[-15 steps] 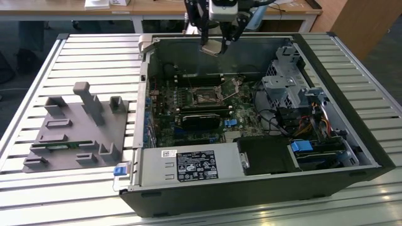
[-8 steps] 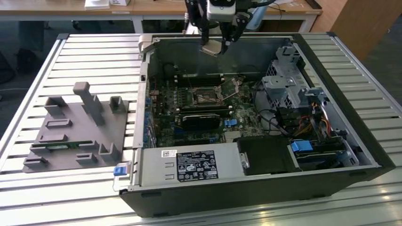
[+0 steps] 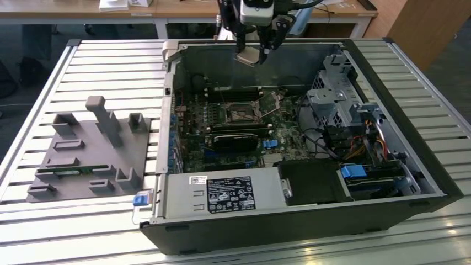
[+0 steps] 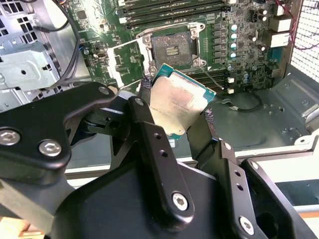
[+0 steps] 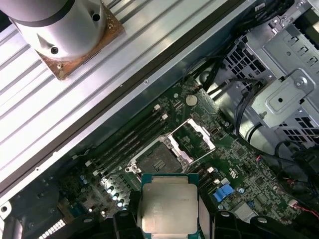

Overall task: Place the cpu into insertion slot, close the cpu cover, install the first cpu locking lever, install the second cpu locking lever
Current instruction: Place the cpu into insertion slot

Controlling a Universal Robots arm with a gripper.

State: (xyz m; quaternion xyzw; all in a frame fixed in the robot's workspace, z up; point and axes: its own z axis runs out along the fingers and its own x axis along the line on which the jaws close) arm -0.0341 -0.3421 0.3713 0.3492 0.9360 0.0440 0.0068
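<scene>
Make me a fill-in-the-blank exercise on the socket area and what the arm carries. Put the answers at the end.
1. The gripper is shut on the ___, held in the air over the board.
2. The slot is ___: nothing sits in it.
3. The cover stands ___, tipped away from the slot.

Missing words: cpu; empty; open.

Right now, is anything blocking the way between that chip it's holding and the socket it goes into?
Nothing visible does. The gripper holds the cpu up above the open case. The insertion slot lies bare, and the cpu cover is swung open beside it.
</scene>
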